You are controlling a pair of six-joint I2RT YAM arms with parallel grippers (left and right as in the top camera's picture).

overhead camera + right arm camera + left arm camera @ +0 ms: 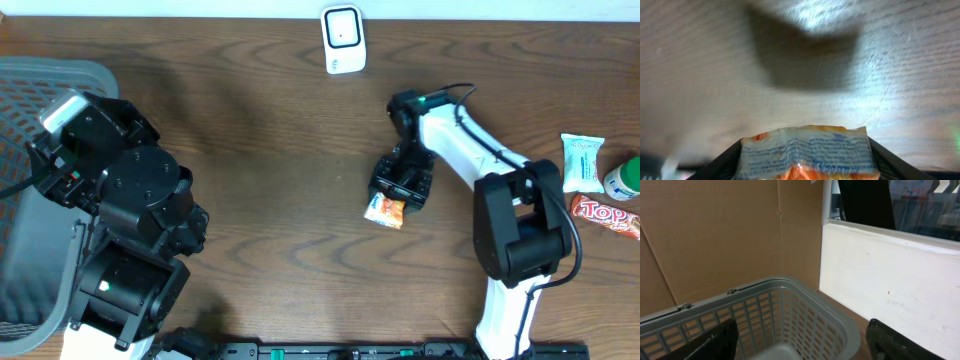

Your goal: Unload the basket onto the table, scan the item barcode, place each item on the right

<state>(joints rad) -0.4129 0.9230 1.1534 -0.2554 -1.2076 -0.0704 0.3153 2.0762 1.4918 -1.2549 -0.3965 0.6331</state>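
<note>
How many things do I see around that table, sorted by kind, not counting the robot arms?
Packets: 3 (orange packet, white packet, red packet)
Green-and-white container: 1
White scanner: 1
Grey basket: 1
Total: 6

Left side: taken up by the grey basket (70,68).
Table (270,150) middle: left bare up to the orange packet (384,211).
Back edge: blocked by the white scanner (342,40).
Right edge: crowded by snack packets (582,162).

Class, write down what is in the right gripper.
An orange packet is held between the fingers of the right gripper. The gripper covers part of it; no barcode shows.
</note>
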